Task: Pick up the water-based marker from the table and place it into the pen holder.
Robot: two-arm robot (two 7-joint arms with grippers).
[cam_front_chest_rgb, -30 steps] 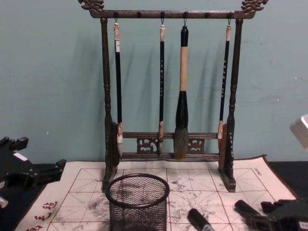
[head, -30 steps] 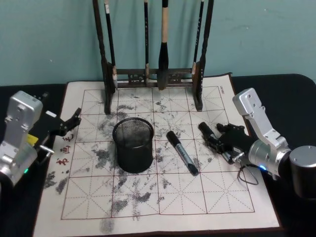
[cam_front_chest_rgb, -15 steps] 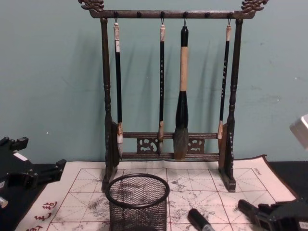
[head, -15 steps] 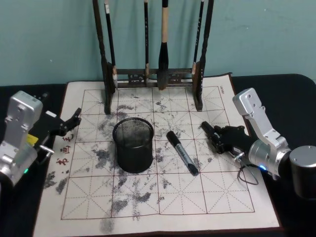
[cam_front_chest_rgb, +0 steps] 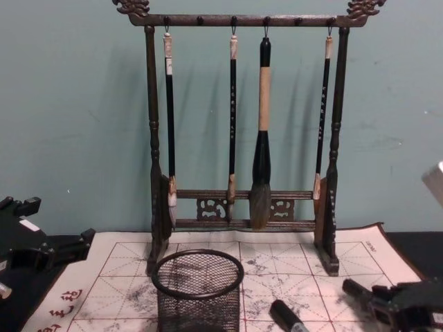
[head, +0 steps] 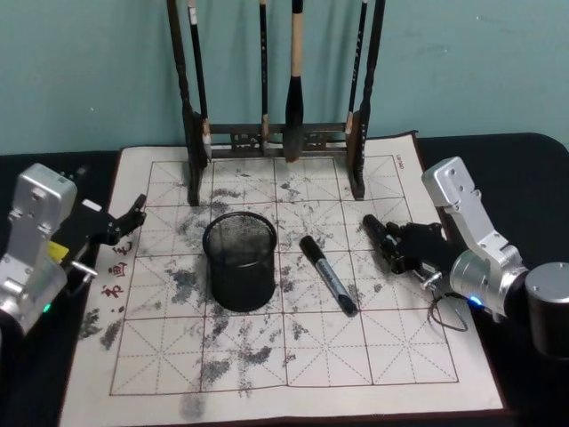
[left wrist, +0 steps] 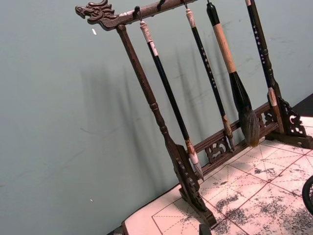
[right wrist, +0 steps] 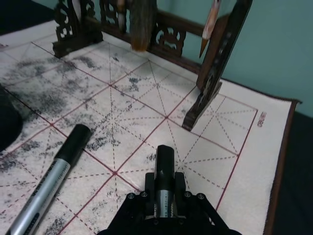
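Observation:
A black mesh pen holder (head: 240, 258) (cam_front_chest_rgb: 198, 290) stands upright on the ink-smudged grid mat (head: 293, 356). Just to its right a marker (head: 328, 275) (right wrist: 49, 181) (cam_front_chest_rgb: 287, 317) with a black cap and silver barrel lies flat on the mat. My right gripper (head: 404, 249) (right wrist: 164, 208) (cam_front_chest_rgb: 401, 308) hovers low over the mat's right side, shut on a second marker (head: 376, 231) (right wrist: 165, 169) of the same look, whose cap points toward the brush rack. My left gripper (head: 124, 222) (cam_front_chest_rgb: 62, 249) rests open at the mat's left edge, holding nothing.
A tall carved wooden brush rack (head: 276, 138) (cam_front_chest_rgb: 242, 138) (left wrist: 195, 147) with several hanging brushes stands at the back of the mat, its right foot (right wrist: 215, 63) close ahead of the held marker. Dark table (head: 524, 169) surrounds the mat.
My right gripper has drifted slightly right and back with the marker in it. The marker on the mat, the pen holder and the left arm have not moved.

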